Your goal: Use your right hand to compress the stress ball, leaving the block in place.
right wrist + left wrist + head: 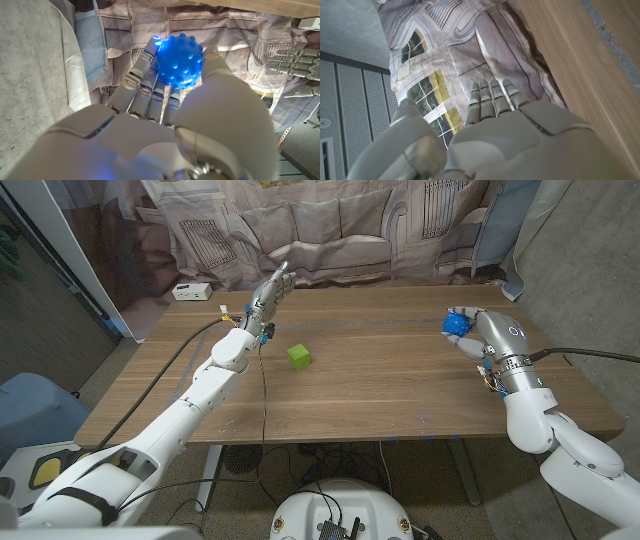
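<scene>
Wooden table (400, 390) bears a green block (298, 357).

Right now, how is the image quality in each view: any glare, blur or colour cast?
Head view: even light, sharp; green block and blue ball in the right hand read clearly. Right wrist view: ball sharp, with a bright blue glow at its edge; the near hand is soft. Left wrist view: the left hand up close is blurred, the curtain crisper.

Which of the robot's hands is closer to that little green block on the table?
The left hand: it is raised just beyond the green block. The right hand is far across the table, holding the blue ball.
</scene>
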Action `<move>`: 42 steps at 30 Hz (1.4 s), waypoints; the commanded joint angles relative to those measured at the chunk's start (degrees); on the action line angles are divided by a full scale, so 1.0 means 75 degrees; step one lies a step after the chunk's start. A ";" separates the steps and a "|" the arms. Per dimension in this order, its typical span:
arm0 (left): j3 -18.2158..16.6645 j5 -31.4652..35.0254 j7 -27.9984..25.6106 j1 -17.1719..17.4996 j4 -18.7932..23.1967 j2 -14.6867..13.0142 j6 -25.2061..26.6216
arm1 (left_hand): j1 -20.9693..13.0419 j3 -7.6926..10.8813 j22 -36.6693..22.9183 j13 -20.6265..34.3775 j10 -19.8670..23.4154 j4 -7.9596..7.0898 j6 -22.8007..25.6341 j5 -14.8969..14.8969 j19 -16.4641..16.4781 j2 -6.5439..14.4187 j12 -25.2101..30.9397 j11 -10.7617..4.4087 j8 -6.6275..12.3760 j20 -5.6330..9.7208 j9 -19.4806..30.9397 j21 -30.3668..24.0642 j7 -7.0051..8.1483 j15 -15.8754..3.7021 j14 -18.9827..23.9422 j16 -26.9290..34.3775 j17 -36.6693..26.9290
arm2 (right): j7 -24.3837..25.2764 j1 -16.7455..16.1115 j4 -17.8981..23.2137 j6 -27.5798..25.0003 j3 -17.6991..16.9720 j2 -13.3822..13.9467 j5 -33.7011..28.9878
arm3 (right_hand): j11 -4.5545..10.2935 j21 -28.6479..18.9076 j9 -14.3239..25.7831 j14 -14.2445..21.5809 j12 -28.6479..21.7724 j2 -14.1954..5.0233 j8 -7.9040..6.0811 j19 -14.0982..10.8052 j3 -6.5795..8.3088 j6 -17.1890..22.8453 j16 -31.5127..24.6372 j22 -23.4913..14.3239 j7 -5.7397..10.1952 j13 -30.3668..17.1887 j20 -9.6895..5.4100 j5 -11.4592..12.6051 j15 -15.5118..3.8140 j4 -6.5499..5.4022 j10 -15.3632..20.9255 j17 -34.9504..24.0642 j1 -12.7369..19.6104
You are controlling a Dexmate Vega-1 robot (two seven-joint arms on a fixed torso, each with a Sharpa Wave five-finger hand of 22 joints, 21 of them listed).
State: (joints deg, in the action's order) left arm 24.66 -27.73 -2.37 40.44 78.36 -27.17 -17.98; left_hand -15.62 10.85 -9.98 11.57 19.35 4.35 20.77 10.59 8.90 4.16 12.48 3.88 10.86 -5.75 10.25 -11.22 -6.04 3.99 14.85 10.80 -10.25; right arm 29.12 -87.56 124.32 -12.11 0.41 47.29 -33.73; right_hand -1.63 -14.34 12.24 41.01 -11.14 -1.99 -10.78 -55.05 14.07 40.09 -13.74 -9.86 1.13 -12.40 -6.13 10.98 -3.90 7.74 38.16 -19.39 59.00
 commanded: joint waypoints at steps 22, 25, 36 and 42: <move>0.0001 0.0029 -0.0170 0.0181 0.0252 -0.0027 0.0122 | -0.0014 0.0049 -0.0044 0.0033 0.0017 0.0059 0.0054 -0.0009 -0.0016 0.0080 0.0002 -0.0040 0.0021 -0.0017 0.0036 -0.0020 0.0025 -0.0011 0.0045 0.0015 -0.0020 | 0.0498 -0.0107 -0.0155 0.0340 -0.0068 -0.0223 -0.0048 | 0.0360 -0.0214 -0.0023 0.1000 -0.0313 -0.0541 -0.0250 -0.0856 0.0493 0.0589 -0.0512 -0.0077 0.0240 -0.0038 -0.0425 -0.0059 -0.0930 0.0289 0.0574 -0.0322 0.1515; 0.0001 0.0031 -0.0161 0.0187 0.0258 -0.0035 0.0114 | -0.0014 0.0051 -0.0044 0.0033 0.0023 0.0062 0.0059 -0.0009 -0.0014 0.0082 0.0004 -0.0029 0.0023 -0.0019 0.0036 -0.0021 0.0024 -0.0014 0.0049 0.0016 -0.0020 | 0.0523 -0.0113 -0.0149 0.0349 -0.0071 -0.0236 -0.0067 | 0.0427 -0.0253 -0.0021 0.1145 -0.0323 -0.0604 -0.0263 -0.0928 0.0556 0.0680 -0.0595 -0.0087 0.0284 -0.0035 -0.0498 -0.0048 -0.0988 0.0339 0.0659 -0.0382 0.1777; -0.0011 -0.0001 -0.0123 0.0205 0.0249 -0.0037 0.0081 | -0.0012 0.0055 -0.0045 0.0033 0.0027 0.0067 0.0064 -0.0011 -0.0012 0.0087 0.0005 -0.0021 0.0023 -0.0025 0.0036 -0.0023 0.0022 -0.0009 0.0053 0.0017 -0.0020 | 0.0519 -0.0146 -0.0063 0.0375 -0.0120 -0.0310 -0.0023 | 0.0399 -0.0653 0.0034 0.1816 -0.0369 -0.0595 -0.0307 -0.1412 0.0537 0.1058 -0.1038 -0.0192 0.0245 -0.0056 -0.0784 0.0094 -0.1268 0.0368 0.1070 -0.0774 0.2908; -0.0027 -0.0014 -0.0100 0.0209 0.0230 -0.0042 0.0041 | -0.0011 0.0058 -0.0045 0.0033 0.0033 0.0070 0.0070 -0.0011 -0.0013 0.0089 0.0007 -0.0037 0.0025 -0.0027 0.0036 -0.0023 0.0023 -0.0010 0.0056 0.0017 -0.0020 | 0.0669 -0.0136 -0.0092 0.0551 -0.0133 -0.0384 -0.0008 | 0.0314 -0.0953 0.0063 0.2313 -0.0483 -0.0674 -0.0422 -0.1668 0.0500 0.1581 -0.1113 -0.0243 0.0200 -0.0054 -0.0778 0.0131 -0.1292 0.0271 0.1551 -0.0787 0.3251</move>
State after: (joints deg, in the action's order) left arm 24.64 -27.57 -3.40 41.87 80.16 -27.39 -17.20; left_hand -15.62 11.08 -9.98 11.57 19.35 4.58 20.77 10.59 8.90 4.16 12.52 3.88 10.86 -5.75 10.25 -11.22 -6.03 3.98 14.85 10.80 -10.25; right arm 33.11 -88.53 123.53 -9.28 -0.29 45.16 -34.16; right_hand 1.30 -20.45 12.42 52.43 -14.21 2.92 -13.34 -65.97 17.87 50.37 -22.06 -11.33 2.80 -12.66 -11.68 11.48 -2.78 10.17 48.18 -24.92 72.79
